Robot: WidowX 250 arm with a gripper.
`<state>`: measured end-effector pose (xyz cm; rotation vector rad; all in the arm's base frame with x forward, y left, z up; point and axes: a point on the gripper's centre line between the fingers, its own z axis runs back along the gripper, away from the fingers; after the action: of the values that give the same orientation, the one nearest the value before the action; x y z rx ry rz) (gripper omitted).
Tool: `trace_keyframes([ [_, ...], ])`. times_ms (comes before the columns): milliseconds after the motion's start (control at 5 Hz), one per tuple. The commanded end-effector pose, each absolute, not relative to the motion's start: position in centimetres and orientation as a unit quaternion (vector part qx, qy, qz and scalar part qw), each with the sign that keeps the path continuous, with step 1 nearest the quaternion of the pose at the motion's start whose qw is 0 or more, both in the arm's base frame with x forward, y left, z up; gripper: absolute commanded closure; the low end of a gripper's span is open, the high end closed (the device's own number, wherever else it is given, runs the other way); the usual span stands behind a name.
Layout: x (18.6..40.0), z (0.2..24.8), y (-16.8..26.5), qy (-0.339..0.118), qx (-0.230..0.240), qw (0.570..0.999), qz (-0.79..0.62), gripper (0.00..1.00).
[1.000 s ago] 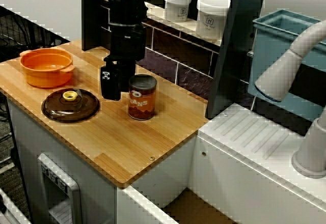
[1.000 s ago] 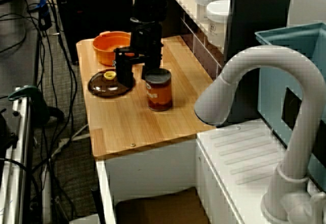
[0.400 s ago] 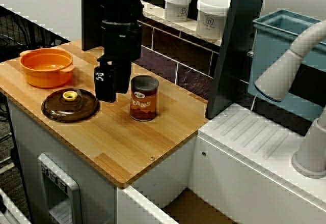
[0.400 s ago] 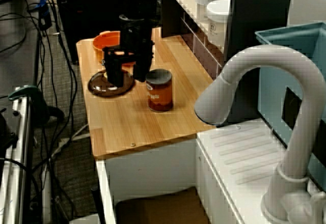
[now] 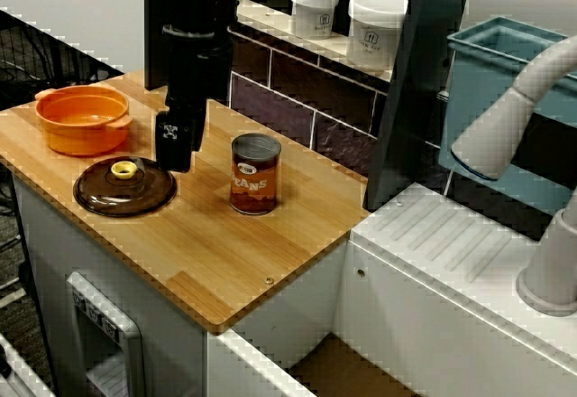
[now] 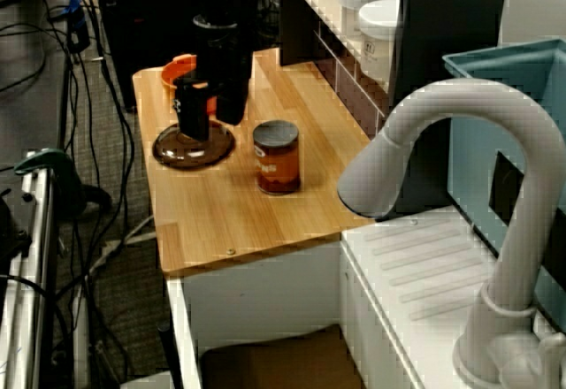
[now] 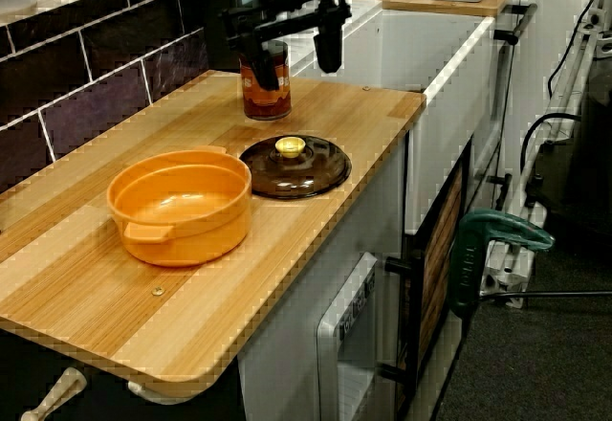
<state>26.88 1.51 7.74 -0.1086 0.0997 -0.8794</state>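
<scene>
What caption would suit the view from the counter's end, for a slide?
Open gripper above a brown lid, with a can and an orange pot nearby.

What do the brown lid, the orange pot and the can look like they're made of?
Brown lid: probably tinted glass, glossy and dark with reflections; its yellow knob looks plastic or ceramic.
Orange pot: glazed ceramic or enamel, judging by its thick rim and smooth sheen.
Can: metal, with a dull grey top and a printed paper-like label.
</scene>
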Motion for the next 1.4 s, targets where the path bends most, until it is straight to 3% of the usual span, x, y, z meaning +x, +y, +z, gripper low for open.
trace_keyframes([
  [0, 26.7, 10.9, 0.9, 0.041, -0.015, 0.934, -0.356, 0.0],
  [200, 27.8, 12.0, 0.5, 0.045, -0.03, 0.944, -0.326, 0.0],
  [600, 30.1, 14.0, -0.1, 0.003, -0.059, 0.97, -0.234, 0.0],
  [1200, 31.2, 12.8, -0.7, -0.027, -0.068, 0.996, -0.046, 0.0],
])
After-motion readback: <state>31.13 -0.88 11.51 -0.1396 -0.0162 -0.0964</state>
